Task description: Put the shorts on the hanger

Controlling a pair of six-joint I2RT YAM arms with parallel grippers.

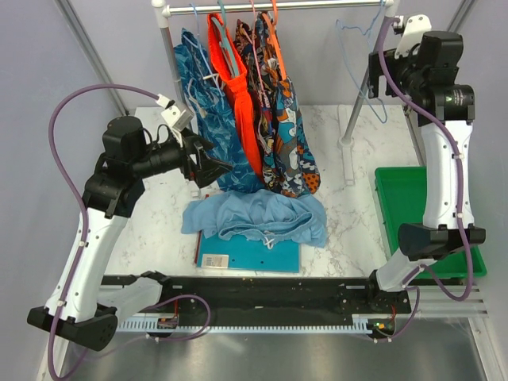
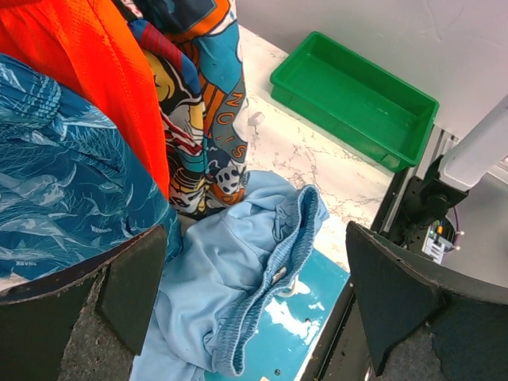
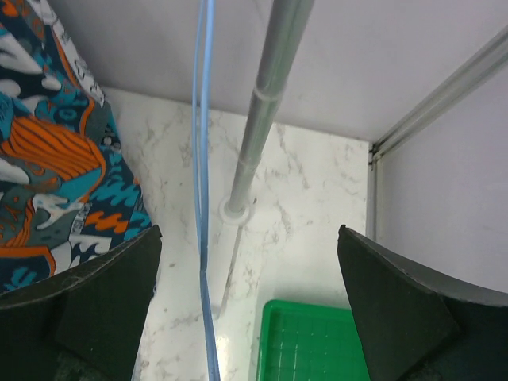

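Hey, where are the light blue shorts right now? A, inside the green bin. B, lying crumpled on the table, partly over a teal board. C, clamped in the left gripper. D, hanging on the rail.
B: the shorts lie bunched on the table, with their near edge draped over the teal board.

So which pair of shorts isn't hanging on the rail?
The plain light-blue shorts lie crumpled on the table; the orange shorts, leafy blue shorts and patterned shorts all hang from the rail.
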